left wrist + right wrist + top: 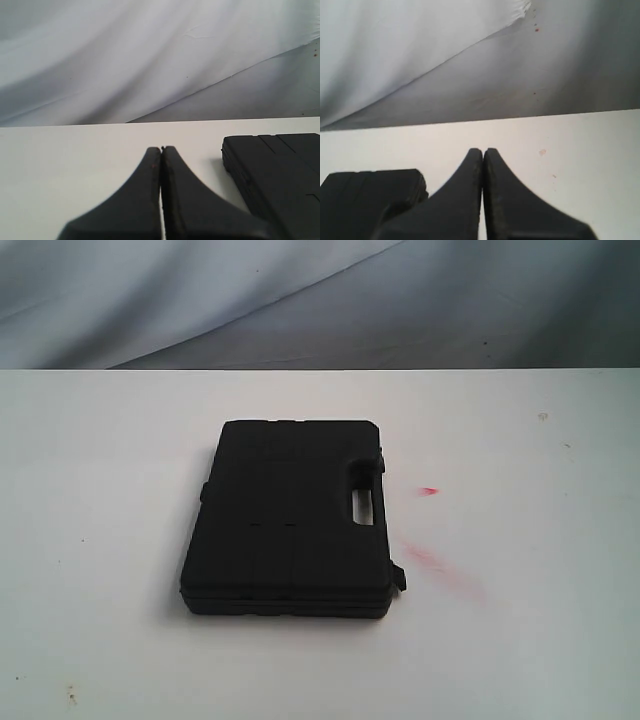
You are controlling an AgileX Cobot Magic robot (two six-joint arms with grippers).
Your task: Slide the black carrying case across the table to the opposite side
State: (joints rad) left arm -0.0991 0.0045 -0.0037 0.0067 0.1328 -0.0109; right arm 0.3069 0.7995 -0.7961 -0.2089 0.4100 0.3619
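Note:
A black carrying case (pixel 290 520) lies flat a little left of the middle of the white table (pixel 520 640), its handle cut-out (pixel 361 502) on its right side. Neither arm shows in the exterior view. In the left wrist view my left gripper (pixel 161 149) is shut with nothing in it, well above the table, with a corner of the case (pixel 280 175) off to one side and apart from it. The right wrist view has my right gripper (pixel 483 150) shut and empty too, the case (pixel 365 200) beside it, not touching.
Red smudges (pixel 430 558) and a small red mark (pixel 429 491) stain the table to the right of the case. A grey-white cloth backdrop (pixel 320 300) hangs behind the table's far edge. Small specks dot the front left of the table.

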